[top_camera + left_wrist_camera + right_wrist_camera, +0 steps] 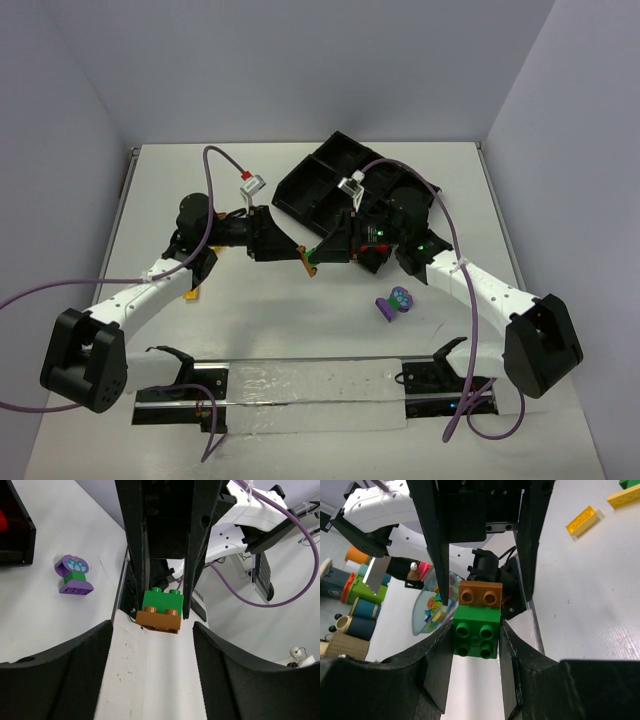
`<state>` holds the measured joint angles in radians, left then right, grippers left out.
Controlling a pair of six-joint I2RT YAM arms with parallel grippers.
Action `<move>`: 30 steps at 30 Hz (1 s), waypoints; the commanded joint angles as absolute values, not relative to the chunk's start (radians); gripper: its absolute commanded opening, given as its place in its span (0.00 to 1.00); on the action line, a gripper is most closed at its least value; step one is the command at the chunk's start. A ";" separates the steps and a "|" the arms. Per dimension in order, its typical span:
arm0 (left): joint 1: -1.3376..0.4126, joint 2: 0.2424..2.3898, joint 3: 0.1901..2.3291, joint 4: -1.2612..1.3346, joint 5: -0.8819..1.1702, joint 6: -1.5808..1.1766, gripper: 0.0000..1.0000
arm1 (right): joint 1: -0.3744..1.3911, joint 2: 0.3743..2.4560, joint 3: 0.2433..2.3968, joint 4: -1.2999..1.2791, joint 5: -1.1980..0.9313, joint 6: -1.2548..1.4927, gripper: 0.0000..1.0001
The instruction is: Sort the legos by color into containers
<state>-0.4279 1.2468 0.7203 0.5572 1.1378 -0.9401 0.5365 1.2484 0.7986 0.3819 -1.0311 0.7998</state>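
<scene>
Meeting over the white table (300, 320): right gripper (476, 630) clamps the green lego (475, 639), left gripper (152, 627) gapes around the brown lego (159, 620) on it, seemingly not touching. Pale walls (300, 70) around.

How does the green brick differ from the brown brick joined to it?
The green brick is bright green; the brown brick is orange-brown. The right gripper is shut on the green brick; the left gripper stands open around the brown brick, not touching it. Both are small studded bricks, joined together.
</scene>
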 commanded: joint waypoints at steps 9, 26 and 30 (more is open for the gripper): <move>-0.454 1.244 0.759 0.665 1.139 -0.953 0.60 | 0.551 1.258 0.842 0.445 -1.052 0.808 0.14; -0.457 1.216 0.752 0.612 1.123 -0.922 0.00 | 0.560 1.261 0.845 0.379 -1.021 0.760 0.14; -0.446 1.192 0.736 0.561 1.103 -0.894 0.00 | 0.526 1.245 0.844 0.336 -0.997 0.735 0.14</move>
